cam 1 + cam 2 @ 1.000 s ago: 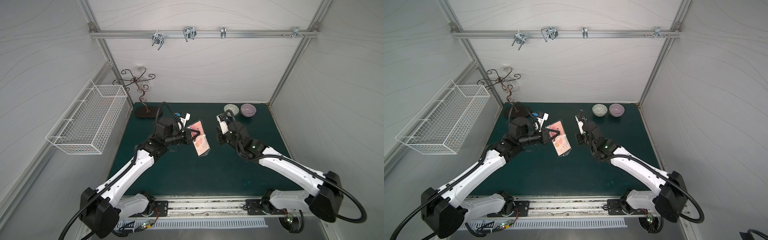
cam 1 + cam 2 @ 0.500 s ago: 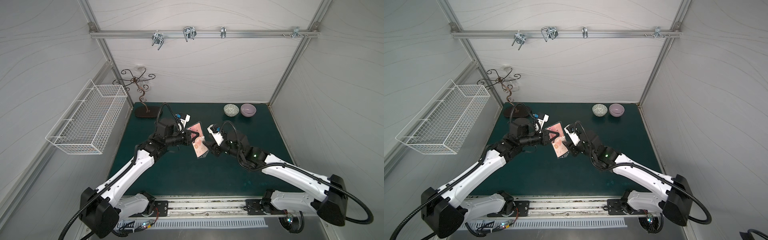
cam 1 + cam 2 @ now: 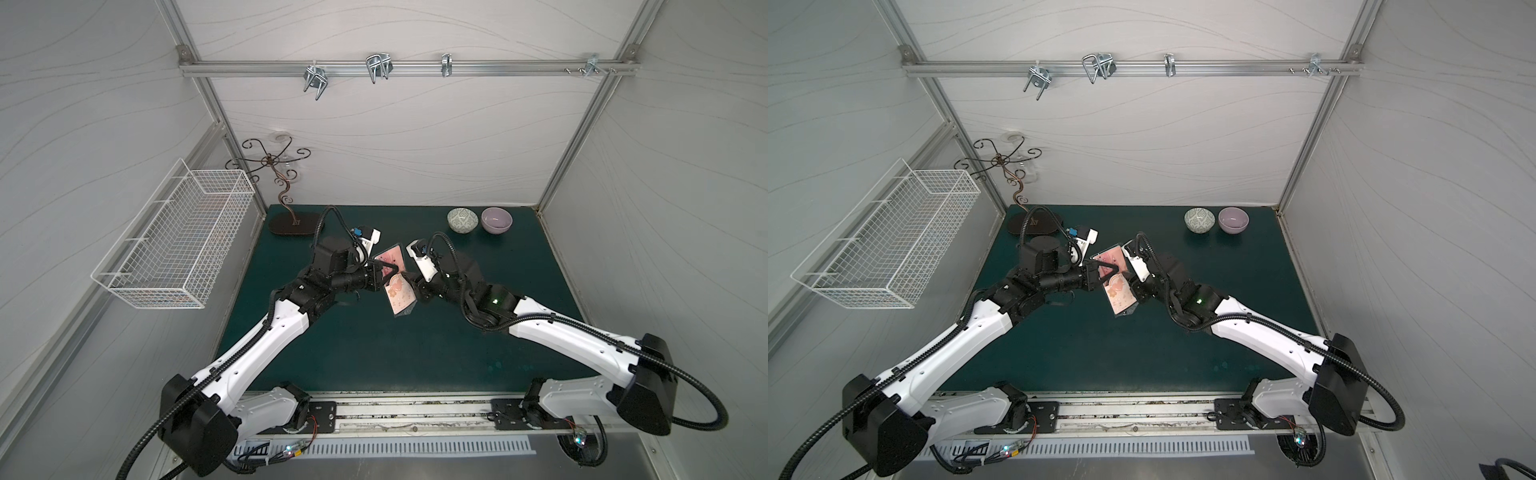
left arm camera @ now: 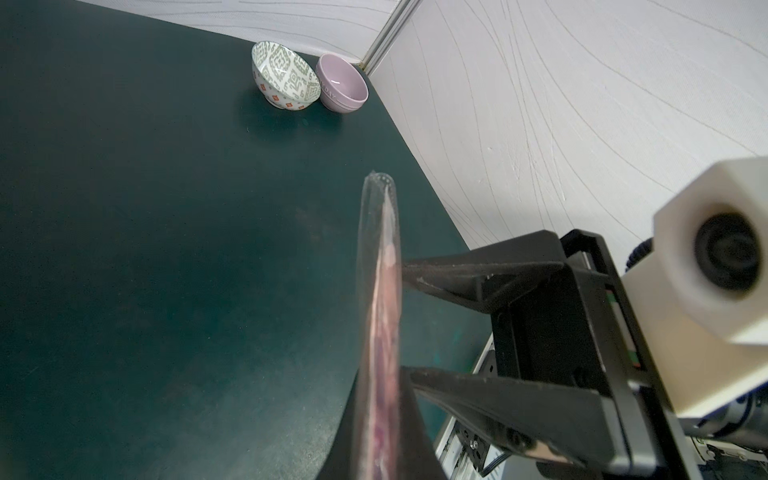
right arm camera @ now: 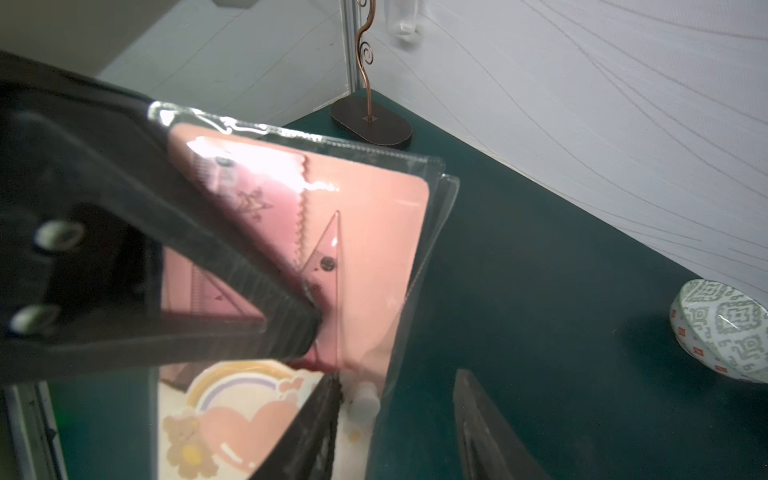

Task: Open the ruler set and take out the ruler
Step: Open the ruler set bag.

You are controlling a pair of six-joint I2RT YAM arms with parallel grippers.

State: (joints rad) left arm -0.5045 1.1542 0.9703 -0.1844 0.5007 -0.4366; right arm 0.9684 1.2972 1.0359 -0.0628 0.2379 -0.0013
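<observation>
The ruler set (image 3: 400, 291) (image 3: 1120, 293) is a clear sleeve with a pink flowered card, held tilted above the green mat. My left gripper (image 3: 388, 272) (image 3: 1109, 274) is shut on its upper half; in the left wrist view the sleeve (image 4: 380, 291) runs edge-on between the jaws (image 4: 380, 399). See-through pink rulers (image 5: 322, 253) lie inside the sleeve (image 5: 374, 199). My right gripper (image 3: 414, 286) (image 3: 1134, 287) (image 5: 395, 428) stands open at the sleeve's right edge. One of its fingers lies against the card face, the other is clear of the edge.
A patterned bowl (image 3: 462, 219) and a lilac bowl (image 3: 496, 219) sit at the back right of the mat. A wire stand (image 3: 291, 225) stands at the back left corner. A white wire basket (image 3: 178, 241) hangs on the left wall.
My right arm has moved a short way left over the middle of the mat to the sleeve, and its jaws have opened beside the sleeve's edge. The left gripper has kept holding the sleeve.
</observation>
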